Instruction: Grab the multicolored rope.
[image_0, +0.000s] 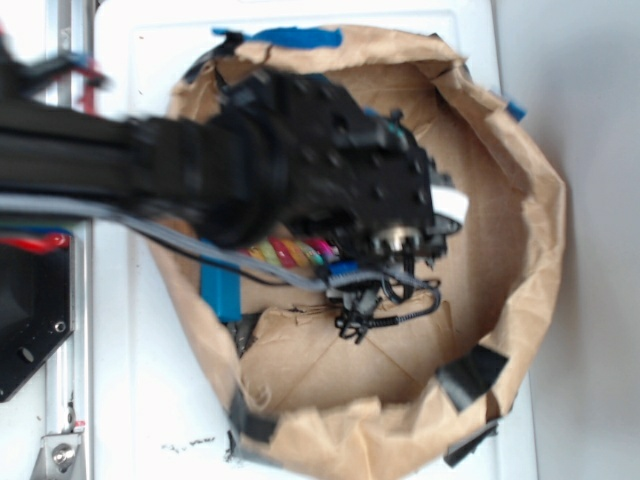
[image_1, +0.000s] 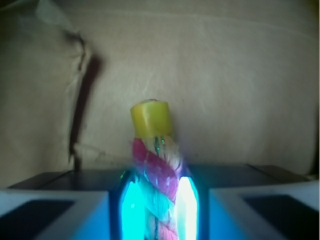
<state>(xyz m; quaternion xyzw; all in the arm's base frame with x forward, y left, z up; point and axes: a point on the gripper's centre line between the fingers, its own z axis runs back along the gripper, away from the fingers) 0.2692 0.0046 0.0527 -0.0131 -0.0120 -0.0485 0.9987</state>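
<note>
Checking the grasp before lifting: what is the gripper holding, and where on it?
The gripper is clamped on the multicolored rope, just below its yellow end cap.

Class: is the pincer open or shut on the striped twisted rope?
Shut on it: in the wrist view, the red, yellow and green twisted rope sits squeezed between both glowing fingers of the pincer.
</note>
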